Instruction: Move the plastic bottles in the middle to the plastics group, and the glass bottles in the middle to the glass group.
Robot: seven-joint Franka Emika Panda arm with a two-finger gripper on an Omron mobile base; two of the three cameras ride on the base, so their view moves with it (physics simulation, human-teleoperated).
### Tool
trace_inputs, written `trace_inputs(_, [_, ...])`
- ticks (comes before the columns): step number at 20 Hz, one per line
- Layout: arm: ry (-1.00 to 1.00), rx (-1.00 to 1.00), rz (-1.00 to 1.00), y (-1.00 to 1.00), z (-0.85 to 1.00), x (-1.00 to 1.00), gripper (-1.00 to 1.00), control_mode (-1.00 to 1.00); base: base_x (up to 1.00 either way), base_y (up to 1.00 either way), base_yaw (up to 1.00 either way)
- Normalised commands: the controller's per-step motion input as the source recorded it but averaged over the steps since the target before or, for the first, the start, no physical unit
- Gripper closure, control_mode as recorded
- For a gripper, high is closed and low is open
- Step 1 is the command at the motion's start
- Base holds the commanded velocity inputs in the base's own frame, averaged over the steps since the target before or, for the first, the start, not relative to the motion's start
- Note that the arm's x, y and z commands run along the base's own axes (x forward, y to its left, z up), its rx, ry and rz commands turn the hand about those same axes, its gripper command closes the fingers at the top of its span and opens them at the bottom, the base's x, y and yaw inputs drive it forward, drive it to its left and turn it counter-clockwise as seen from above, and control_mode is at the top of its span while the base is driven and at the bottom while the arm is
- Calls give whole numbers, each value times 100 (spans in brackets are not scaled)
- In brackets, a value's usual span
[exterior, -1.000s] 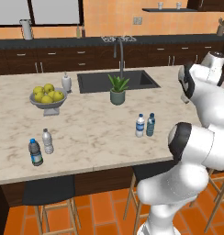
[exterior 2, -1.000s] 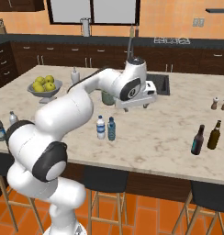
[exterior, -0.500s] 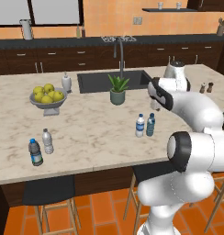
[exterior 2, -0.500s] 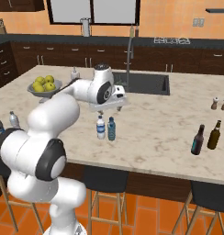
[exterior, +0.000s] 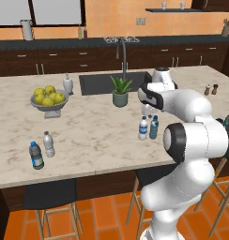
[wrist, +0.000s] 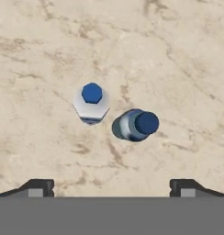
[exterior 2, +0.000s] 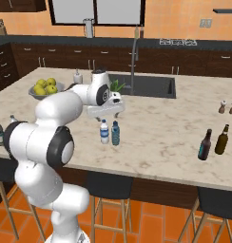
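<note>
**Pincer open above the two middle bottles**

Your pincer hangs with its jaws spread wide and empty, looking straight down on the two plastic bottles in the middle of the marble surface. The clear bottle with blue cap and white-blue label and the blue-tinted bottle with dark cap stand upright, just beside each other. In the hand view both sit above the fingertips, so you are not yet centred on either; I judge this a hover to choose one before descending. They stand so near each other that a finger could knock the neighbour.

From the left base view the same pair, clear and blue-tinted, sits under the hand, well apart from the plastics group at the near left edge: a dark bottle with blue cap and green label and a pale clear bottle with dark grey cap. That is the likely drop-off.

The right base view shows two dark narrow-necked glass bottles near the right edge, with small salt and pepper shakers behind them.

The surface also carries a grey bowl of yellow-green fruit, a potted green plant and a dark sink. Dark cabinets and orange walls lie behind, orange floor tiles below.
</note>
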Motion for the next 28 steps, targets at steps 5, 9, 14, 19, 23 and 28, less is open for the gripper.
trace_inputs(5, [13, 0, 1, -19, 0, 7, -100, -100, 0, 0, 0])
trace_inputs(9, [3, 2, 12, 0, -30, 35, -100, -100, 0, 0, 0])
trace_inputs(14, [2, 2, 20, 0, -23, 39, -100, -100, 0, 0, 0])
trace_inputs(19, [1, 2, 19, -3, -10, 26, -100, -100, 0, 0, 0])
trace_inputs(23, [0, 2, 6, 0, 0, -33, -100, -100, 0, 0, 0])
trace_inputs(28, [0, 0, 8, 0, -21, -17, -100, -100, 0, 0, 0])
